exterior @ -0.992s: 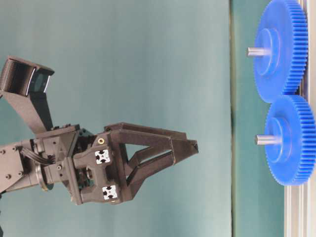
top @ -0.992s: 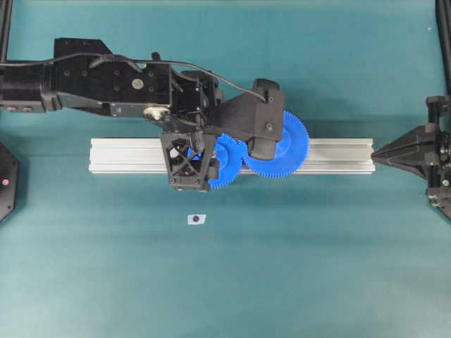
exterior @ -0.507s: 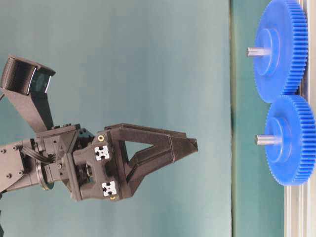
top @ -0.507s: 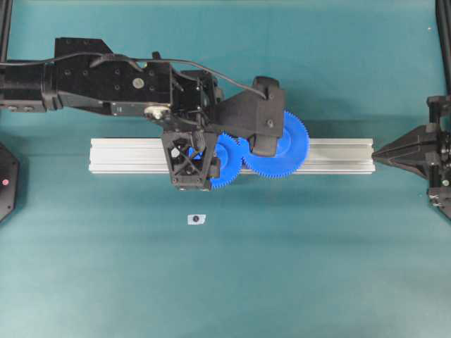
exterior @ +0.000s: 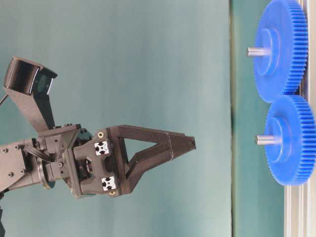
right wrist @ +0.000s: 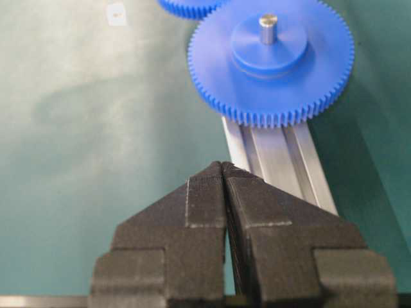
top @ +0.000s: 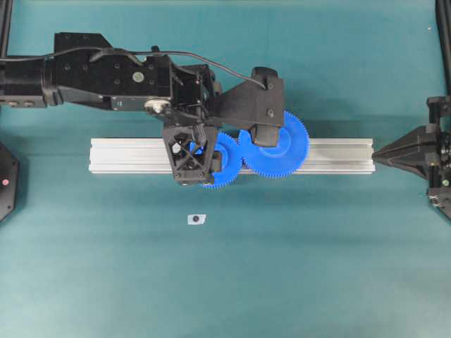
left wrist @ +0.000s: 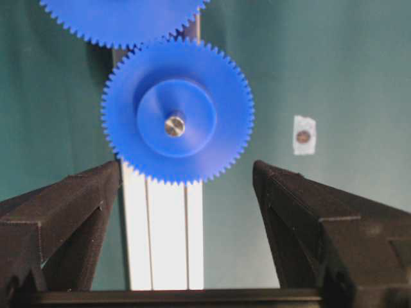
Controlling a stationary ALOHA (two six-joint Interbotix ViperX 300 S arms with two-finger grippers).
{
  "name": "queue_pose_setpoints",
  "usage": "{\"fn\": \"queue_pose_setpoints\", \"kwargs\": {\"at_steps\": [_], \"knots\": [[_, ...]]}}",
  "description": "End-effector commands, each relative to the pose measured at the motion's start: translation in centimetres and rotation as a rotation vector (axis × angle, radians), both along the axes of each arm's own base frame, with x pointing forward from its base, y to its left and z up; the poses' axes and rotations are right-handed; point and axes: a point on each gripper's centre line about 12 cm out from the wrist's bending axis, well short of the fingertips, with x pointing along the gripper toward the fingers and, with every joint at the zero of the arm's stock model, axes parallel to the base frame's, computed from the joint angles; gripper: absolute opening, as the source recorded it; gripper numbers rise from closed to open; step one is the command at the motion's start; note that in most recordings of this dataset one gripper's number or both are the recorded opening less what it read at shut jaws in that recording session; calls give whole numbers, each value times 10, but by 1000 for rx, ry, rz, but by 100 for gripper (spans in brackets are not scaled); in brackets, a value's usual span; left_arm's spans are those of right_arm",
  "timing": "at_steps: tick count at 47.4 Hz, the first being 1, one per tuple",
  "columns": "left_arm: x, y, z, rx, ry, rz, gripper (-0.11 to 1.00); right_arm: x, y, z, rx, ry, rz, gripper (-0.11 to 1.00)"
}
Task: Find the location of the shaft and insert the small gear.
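Two blue gears sit meshed on the aluminium rail [top: 331, 156] in the middle of the overhead frame. The small gear [left wrist: 177, 119] is the left one, already seated on the shaft [left wrist: 174, 125], whose silvery tip shows through its hub. The larger gear [right wrist: 271, 59] lies just right of it. Above the small gear hangs the left gripper [left wrist: 186, 176], jaws wide apart and holding nothing. A white tag [top: 196, 219] lies on the teal worktop [top: 317, 267] below the rail. At the right edge, the right gripper [right wrist: 223, 168] rests closed and empty.
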Motion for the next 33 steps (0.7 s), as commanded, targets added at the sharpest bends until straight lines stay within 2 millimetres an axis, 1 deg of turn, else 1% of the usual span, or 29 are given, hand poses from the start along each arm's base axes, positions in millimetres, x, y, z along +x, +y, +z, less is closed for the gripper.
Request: {"fn": "queue_pose_setpoints", "kwargs": {"at_steps": [1, 11, 33], "knots": [[2, 0, 18, 8, -52, -5, 80, 2, -1, 4, 3, -11, -6, 3], [1, -2, 22, 11, -61, -15, 80, 2, -1, 4, 1, -12, -6, 3], [0, -6, 21, 16, -54, -42, 80, 2, -1, 4, 1, -12, -7, 3]]}}
